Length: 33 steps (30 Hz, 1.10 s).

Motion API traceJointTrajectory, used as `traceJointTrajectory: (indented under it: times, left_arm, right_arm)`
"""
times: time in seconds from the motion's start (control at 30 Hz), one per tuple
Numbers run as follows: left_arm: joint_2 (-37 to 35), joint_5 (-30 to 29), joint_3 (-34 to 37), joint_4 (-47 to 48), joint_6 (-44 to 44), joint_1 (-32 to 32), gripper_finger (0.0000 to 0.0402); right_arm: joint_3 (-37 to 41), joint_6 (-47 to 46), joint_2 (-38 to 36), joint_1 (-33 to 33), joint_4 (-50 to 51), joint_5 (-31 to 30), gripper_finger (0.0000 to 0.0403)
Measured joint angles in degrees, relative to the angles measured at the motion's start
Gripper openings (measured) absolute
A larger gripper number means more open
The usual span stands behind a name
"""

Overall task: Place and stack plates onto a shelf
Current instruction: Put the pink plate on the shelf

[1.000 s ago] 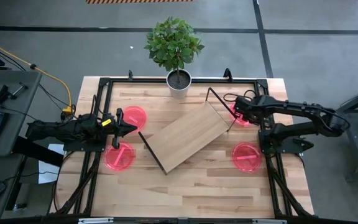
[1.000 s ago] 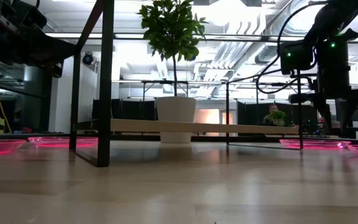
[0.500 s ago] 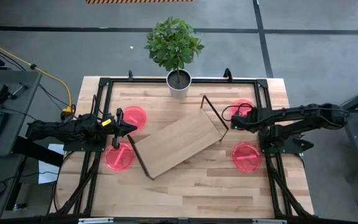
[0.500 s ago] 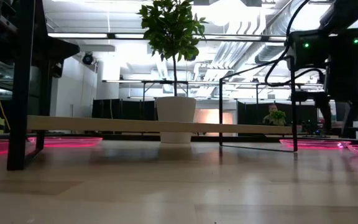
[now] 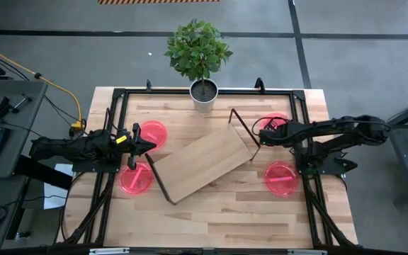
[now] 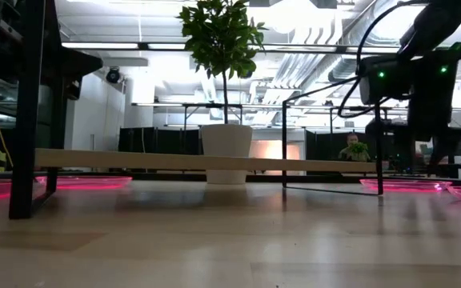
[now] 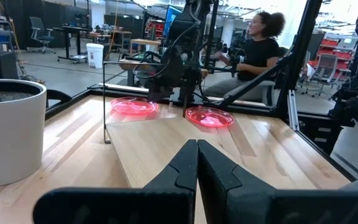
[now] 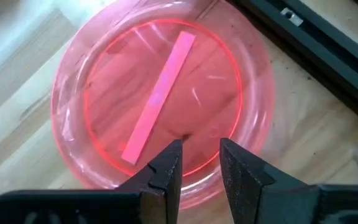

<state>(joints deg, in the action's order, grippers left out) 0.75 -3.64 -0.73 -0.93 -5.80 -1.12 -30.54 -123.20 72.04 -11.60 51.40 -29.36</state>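
The light-wood shelf [image 5: 200, 164] stands slantwise on its black wire legs in the middle of the table. Two pink plates [image 5: 152, 133] [image 5: 136, 178] lie flat near the table's left edge. Two more [image 5: 278, 122] [image 5: 282, 178] lie near its right edge. My right gripper [image 5: 262, 134] [image 8: 201, 163] is open by a narrow gap. It points down over the far right plate [image 8: 160, 93], close to that plate's rim. My left gripper [image 5: 149, 146] [image 7: 196, 155] is shut between the two left plates, at the shelf's left end.
A potted plant [image 5: 204, 95] stands at the table's far edge, just beyond the shelf. A black frame [image 5: 115, 106] runs round the tabletop. A person [image 7: 260, 50] sits beyond the table's right side. Bare wood lies along the near edge.
The shelf slid toward the table's left and near edges in the first half second, then stood still. My right gripper drew away from the shelf's right wire leg and now sits over the far right plate.
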Motion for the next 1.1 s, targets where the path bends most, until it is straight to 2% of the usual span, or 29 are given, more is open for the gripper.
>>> traceJointTrajectory:
  times: [0.07, 0.23, 0.33, 0.43, 0.53, 0.67, 0.77, 0.93, 1.1]
  left_arm:
    - [0.0, 0.0, 0.0, 0.0, -0.02, 0.02, 0.0]
    - [0.0, 0.0, 0.0, -0.02, 0.0, 0.02, 0.0]
    - [0.0, 0.0, 0.02, 0.0, 0.0, 0.0, 0.0]
    - [-0.01, 0.0, 0.01, -0.02, 0.0, 0.01, 0.0]
    - [-0.01, 0.0, 0.0, -0.02, -0.01, 0.0, 0.0]
    - [0.0, 0.0, 0.02, -0.02, 0.0, 0.02, 0.0]
    - [-0.01, 0.0, 0.0, -0.02, 0.0, 0.02, 0.0]
    - [-0.01, 0.0, 0.01, -0.01, -0.01, 0.02, 0.0]
    - [-0.01, 0.0, 0.01, 0.0, 0.0, 0.01, 0.0]
  right_arm:
    - [-0.75, -0.46, -0.45, 0.88, 0.66, -1.05, 0.0089]
    - [-3.81, -6.21, -0.84, 4.58, 5.06, -8.73, 0.0089]
    - [-6.48, -8.1, -0.69, 6.35, 8.99, -9.81, 0.0089]
    - [-10.79, -9.0, -0.67, 7.79, 15.79, -10.54, 0.0089]
    - [-16.31, -11.56, -0.71, 7.5, 28.22, -11.5, 0.0089]
    - [-20.82, -11.41, -0.91, 2.4, 36.84, -6.75, 0.0089]
    - [-21.12, -6.68, -0.84, -2.09, 36.15, -2.62, 0.0089]
    - [-21.12, 8.36, -0.75, -10.6, 34.53, 7.11, 0.0089]
    - [-21.09, 18.71, 0.83, -14.99, 27.85, 11.34, 0.0089]
